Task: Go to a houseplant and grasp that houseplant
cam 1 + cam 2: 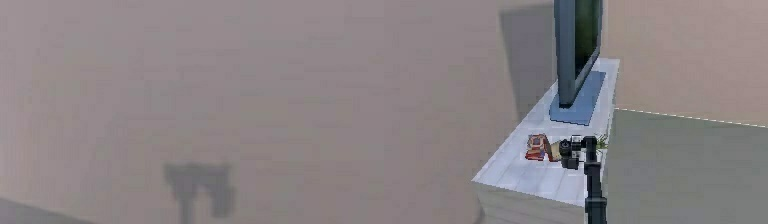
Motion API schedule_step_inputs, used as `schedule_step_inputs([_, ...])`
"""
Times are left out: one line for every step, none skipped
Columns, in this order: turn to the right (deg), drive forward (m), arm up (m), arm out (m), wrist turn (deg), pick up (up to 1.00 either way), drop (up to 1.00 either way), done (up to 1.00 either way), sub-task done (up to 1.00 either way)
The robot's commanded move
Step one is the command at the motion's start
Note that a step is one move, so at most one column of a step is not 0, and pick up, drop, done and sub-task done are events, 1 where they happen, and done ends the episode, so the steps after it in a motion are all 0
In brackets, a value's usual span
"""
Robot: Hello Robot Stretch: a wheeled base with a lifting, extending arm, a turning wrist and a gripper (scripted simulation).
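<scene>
A low white stand [509,175] runs up the middle of the arm side view. On its near part lies a small reddish-brown thing [537,148], with a few green bits [602,144] a little to the right; I cannot make out whether this is the houseplant. The dark arm [595,195] rises from the bottom edge. The gripper [558,151] reaches left at the arm's far end, right at the reddish-brown thing. I cannot tell whether it holds anything, as the thing rests on the stand top.
A large flat television [577,45] stands on a blue base [587,98] farther along the stand. Beige walls lie behind it, and grey-green floor [694,170] to the right. In the forward view a plain wall [190,80] stands close ahead.
</scene>
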Motion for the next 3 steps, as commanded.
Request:
schedule_step_inputs([0.0,0.0,0.0,0.0,0.0,1.0,0.0,0.0,0.0])
schedule_step_inputs([0.0,0.0,0.1,0.0,0.0,0.0,0.0,0.0,0.0])
schedule_step_inputs([0.0,0.0,0.0,0.0,0.0,0.0,0.0,1.0,0.0])
